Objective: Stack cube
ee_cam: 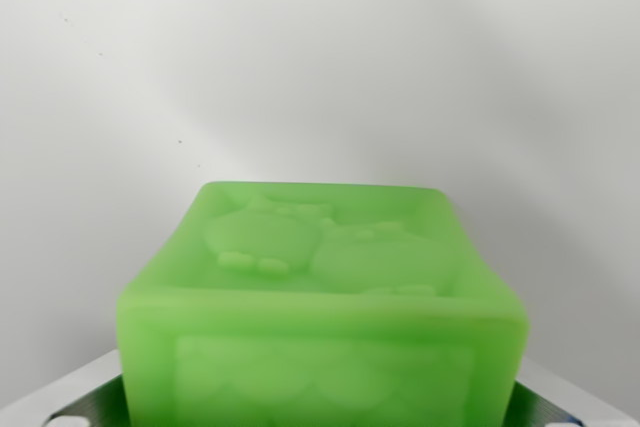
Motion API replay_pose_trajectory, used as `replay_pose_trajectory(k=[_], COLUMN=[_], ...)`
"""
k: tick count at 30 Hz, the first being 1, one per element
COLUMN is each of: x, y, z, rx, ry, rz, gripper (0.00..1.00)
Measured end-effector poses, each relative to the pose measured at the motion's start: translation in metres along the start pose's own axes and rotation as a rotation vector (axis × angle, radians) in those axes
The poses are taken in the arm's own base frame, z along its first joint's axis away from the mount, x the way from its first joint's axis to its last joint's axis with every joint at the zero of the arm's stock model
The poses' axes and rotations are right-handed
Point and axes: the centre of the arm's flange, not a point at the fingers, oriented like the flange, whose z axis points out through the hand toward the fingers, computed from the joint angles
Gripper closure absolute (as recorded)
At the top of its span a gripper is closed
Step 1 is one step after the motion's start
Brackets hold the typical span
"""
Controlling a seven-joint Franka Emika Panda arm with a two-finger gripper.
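A translucent green cube (322,292) with raised cartoon figures on its top face fills the lower middle of the wrist view. My gripper (320,409) is shut on it. One ribbed fingertip (82,399) shows at the cube's lower left side and the other sits at its lower right. The bottom of the cube is cut off by the frame edge. No second cube is in sight.
A plain white surface (320,57) spreads behind and around the cube, with a few tiny dark specks at the upper left.
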Motion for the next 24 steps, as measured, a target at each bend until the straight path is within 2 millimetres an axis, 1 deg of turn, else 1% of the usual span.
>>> replay_pose_trajectory(k=[12,24], x=[0.0,0.001], y=[0.0,0.0], z=[-0.004,-0.02], rx=[0.0,0.002], ry=[0.002,0.003], rz=[0.0,0.001], gripper=[1.0,1.0])
